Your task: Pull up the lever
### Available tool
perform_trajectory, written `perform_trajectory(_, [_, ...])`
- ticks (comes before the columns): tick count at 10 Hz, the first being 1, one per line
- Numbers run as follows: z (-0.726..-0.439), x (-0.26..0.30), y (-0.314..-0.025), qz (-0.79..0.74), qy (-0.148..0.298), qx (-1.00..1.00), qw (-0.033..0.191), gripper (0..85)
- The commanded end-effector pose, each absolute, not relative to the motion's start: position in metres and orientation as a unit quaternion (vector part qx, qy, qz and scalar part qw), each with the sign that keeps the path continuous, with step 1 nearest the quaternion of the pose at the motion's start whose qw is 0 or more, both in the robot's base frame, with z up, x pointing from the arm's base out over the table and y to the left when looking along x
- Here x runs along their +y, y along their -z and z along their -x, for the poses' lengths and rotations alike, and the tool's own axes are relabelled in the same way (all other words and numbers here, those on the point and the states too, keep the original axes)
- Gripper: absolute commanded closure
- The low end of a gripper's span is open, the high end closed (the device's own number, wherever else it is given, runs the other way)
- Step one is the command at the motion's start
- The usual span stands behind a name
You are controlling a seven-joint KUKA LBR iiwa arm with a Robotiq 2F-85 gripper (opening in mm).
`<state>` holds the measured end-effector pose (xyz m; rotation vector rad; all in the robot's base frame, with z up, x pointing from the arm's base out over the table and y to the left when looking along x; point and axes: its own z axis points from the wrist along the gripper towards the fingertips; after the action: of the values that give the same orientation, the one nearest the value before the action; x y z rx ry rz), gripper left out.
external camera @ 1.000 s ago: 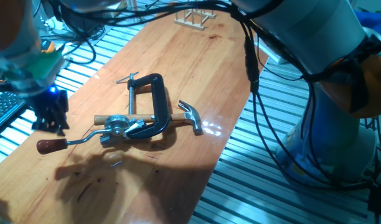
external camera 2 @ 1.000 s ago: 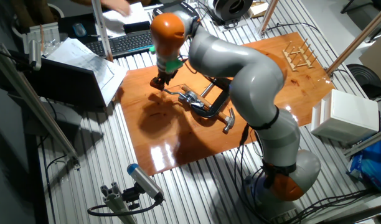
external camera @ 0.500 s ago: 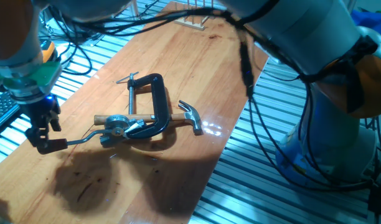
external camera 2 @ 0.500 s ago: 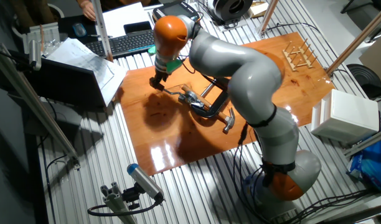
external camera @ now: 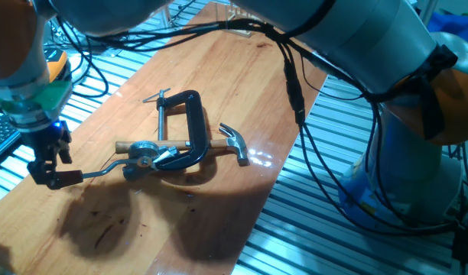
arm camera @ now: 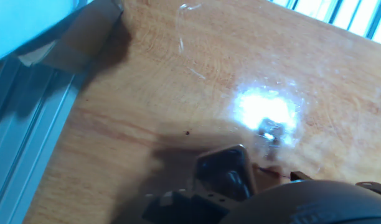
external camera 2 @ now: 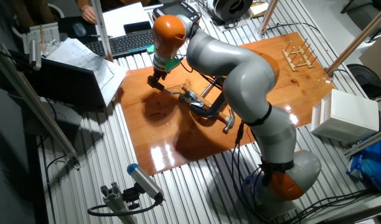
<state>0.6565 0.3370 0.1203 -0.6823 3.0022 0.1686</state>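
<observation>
Under hand view, end effector (external camera: pixel 52 174) hides lever (external camera: pixel 104 169).

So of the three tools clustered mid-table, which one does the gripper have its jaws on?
The lever: the gripper is at its knob end, while the hammer and black C-clamp sit untouched further right.

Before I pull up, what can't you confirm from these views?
- Knob of the lever: hidden by the gripper in one fixed view; too small in the other.
- Grip on the knob: the hand view is blurred and glared, fingers dark.
- Hub under the clamp: the joint is too small to read.
</observation>
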Motion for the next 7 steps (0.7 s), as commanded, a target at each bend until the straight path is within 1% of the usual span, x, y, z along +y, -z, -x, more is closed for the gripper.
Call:
perform_trajectory(1, [-0.6537, 0.3402, -0.1178, 0.221, -0.054, 0.973, 0.029, 17.0])
perform_trajectory(2, [-0.6521, 0.3403, -0.1154, 0.221, -0.055, 0.973, 0.027, 17.0])
perform_trajectory(3, [-0.6523, 0.3400, -0.1144, 0.222, -0.058, 0.973, 0.020, 34.0])
perform_trajectory(4, [-0.6522, 0.3409, -0.1137, 0.222, -0.060, 0.973, 0.019, 51.0])
perform_trajectory(5, [-0.6516, 0.3412, -0.1138, 0.222, -0.067, 0.973, 0.015, 51.0])
perform_trajectory(7, [-0.6522, 0.3399, -0.1140, 0.222, -0.071, 0.972, 0.012, 85.0])
